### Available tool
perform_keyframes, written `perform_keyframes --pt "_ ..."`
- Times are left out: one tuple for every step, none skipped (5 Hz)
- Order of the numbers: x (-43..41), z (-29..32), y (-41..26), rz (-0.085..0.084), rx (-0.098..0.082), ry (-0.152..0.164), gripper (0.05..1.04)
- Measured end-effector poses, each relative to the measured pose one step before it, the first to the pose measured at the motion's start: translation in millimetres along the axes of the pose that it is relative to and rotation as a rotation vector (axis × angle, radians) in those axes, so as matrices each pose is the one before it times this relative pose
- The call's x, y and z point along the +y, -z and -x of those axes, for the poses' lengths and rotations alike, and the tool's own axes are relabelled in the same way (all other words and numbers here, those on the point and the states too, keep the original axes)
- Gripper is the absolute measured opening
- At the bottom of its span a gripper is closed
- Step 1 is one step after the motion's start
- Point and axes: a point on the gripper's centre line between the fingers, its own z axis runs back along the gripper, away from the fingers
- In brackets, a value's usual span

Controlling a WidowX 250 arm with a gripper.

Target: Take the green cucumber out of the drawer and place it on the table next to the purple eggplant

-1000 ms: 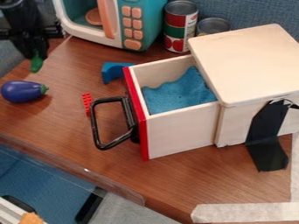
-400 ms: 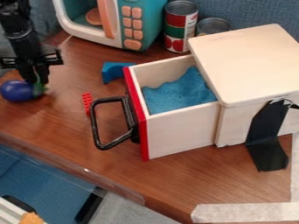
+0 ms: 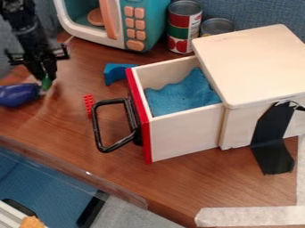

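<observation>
Glossy purple-blue toy eggplant with a green stem end, on its side at the left edge of the brown wooden tabletop, stem end pointing right; small green object, held roughly upright, close beside that stem end, its upper part hidden.

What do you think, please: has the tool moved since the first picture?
Yes: the tool now sits lower in the view and slightly further right, nearer the red brick.

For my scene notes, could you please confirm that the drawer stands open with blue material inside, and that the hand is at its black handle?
Not quite: the camera view shows the hand by the purple eggplant, not at the black handle. The drawer does stand open with blue material inside.
</observation>
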Motion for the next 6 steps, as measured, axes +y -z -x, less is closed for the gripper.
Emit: perform_keyframes --pt "-1.07 -17.8 0.39 0.0153 -0.0014 -0.0382 0.249" --pt "1.63 -12.04 6.82 -0.0014 0.0031 -0.0121 0.288" --pt "1.58 -0.65 8.23 -0.0103 0.0177 0.0096 0.573" --pt "-0.11 1.33 2.08 -0.0065 0.0006 0.0225 0.884" --pt "-2.65 7.36 4.79 0.0126 0.0157 0.0332 1.015" --pt "-2.43 -5.19 -24.63 0.007 -0.0383 0.0568 1.01"
